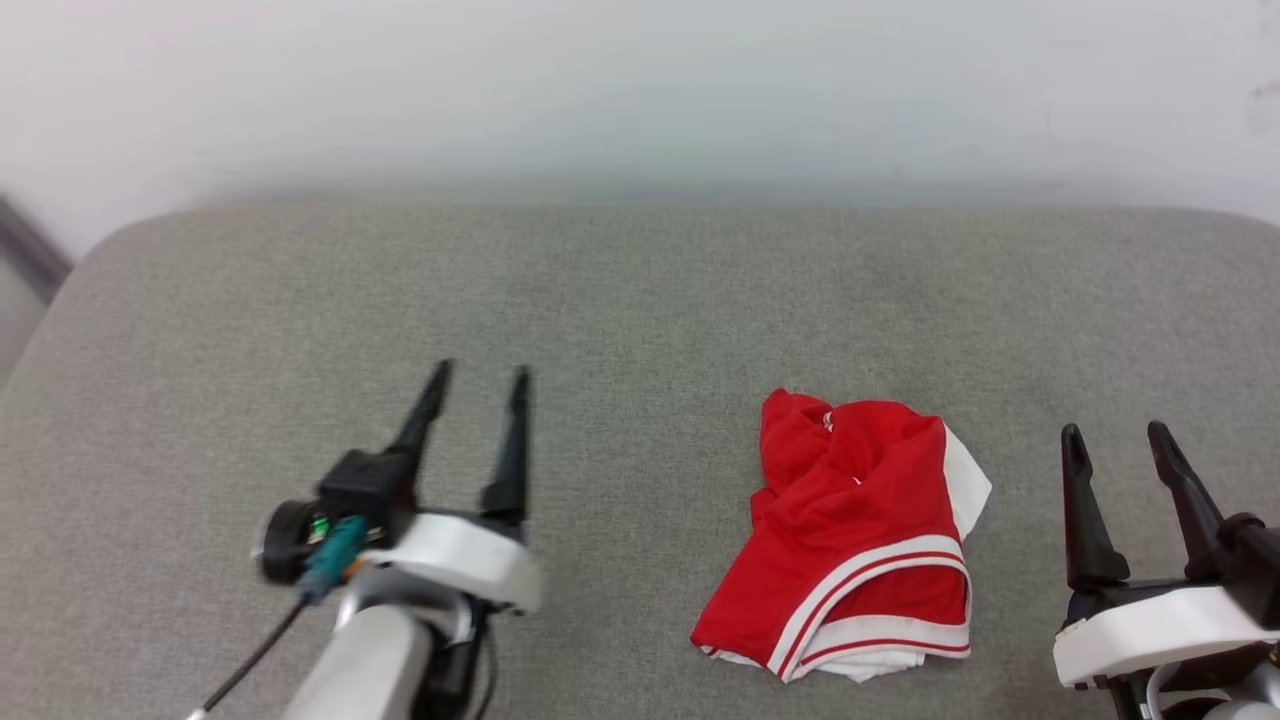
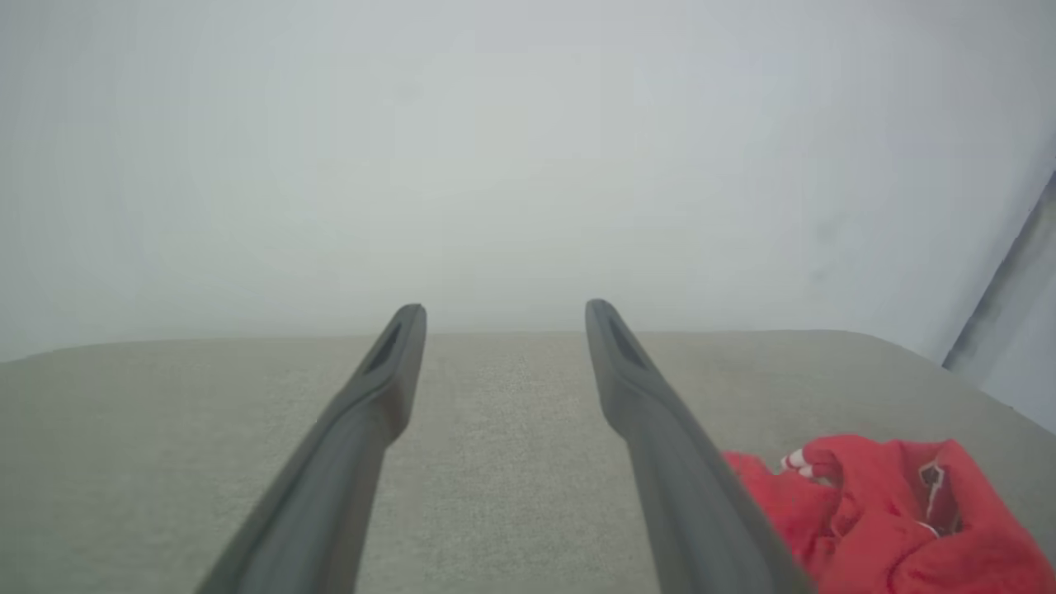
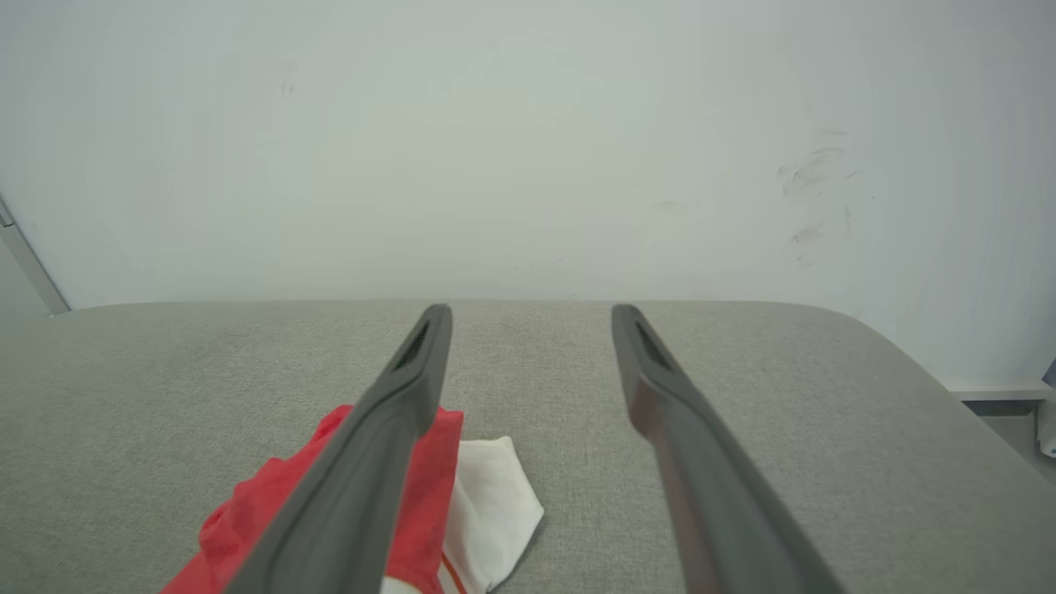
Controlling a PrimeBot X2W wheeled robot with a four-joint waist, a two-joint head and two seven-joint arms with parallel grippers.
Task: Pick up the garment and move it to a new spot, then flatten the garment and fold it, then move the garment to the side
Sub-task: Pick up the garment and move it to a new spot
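Nearest, at the bottom of the head view, are the 2 hands. At lower left is the left hand (image 1: 480, 370), slightly blurred, its 2 dark fingers spread apart with nothing between them. At lower right is the right hand (image 1: 1115, 430), likewise wide open and empty. Between them, closer to the right hand, the garment (image 1: 860, 520) lies crumpled in a heap on the grey worktop (image 1: 640, 290). It is red, with a white sleeve poking out on its right side and red-white striped trim along its near edge. Neither hand touches it. Through the blur, the left hand seems to hover rather than rest. A pale wall (image 1: 640, 90) rises behind.
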